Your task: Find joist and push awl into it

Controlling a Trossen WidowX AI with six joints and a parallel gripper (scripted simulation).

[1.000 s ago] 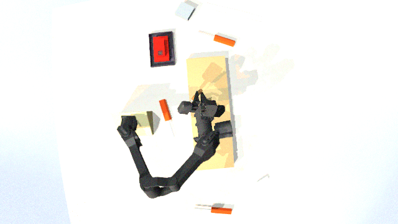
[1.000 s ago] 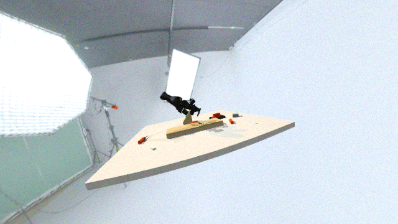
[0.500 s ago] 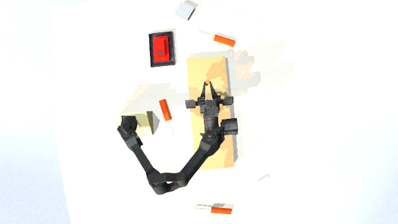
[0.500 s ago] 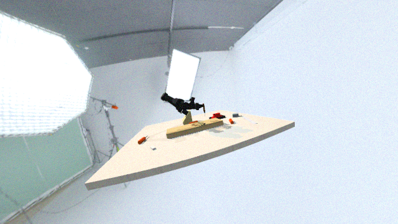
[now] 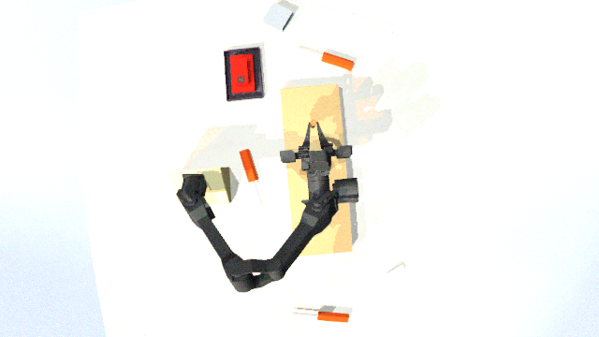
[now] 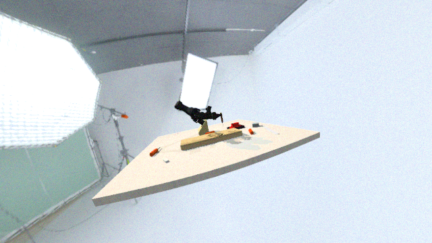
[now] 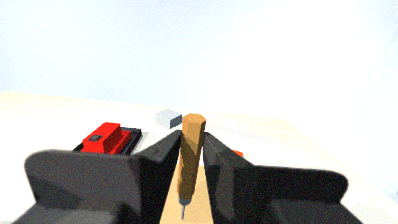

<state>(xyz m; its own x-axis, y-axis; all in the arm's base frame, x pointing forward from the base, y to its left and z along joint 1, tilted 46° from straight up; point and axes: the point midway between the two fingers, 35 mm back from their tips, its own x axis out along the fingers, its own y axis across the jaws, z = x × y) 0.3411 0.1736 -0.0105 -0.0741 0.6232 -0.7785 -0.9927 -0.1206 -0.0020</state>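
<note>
My gripper (image 5: pixel 314 125) (image 6: pixel 221 116) (image 7: pixel 192 136) is shut on the awl. The awl (image 5: pixel 314 123) (image 6: pixel 221 117) (image 7: pixel 190 165) has a brown wooden handle and a thin metal tip, which points down in the wrist view and the exterior view. It is held in the air above the floor panel. The panel (image 5: pixel 311 100) (image 6: pixel 196 143) is a long tan board, partly hidden by the arm in the top view. The red stud finder (image 5: pixel 241 70) (image 6: pixel 235 125) (image 7: pixel 104 140) sits in the black tray (image 5: pixel 227 94) (image 7: pixel 134 138).
Orange-handled screwdrivers lie beyond the panel's far end (image 5: pixel 338 61), left of the panel (image 5: pixel 249 166) and near the front (image 5: pixel 333 316). A grey block (image 5: pixel 279 17) (image 6: pixel 255 125) (image 7: pixel 168 118) lies at the back. A pale yellow-green wedge (image 5: pixel 217 180) (image 6: pixel 203 129) stands by the arm's base.
</note>
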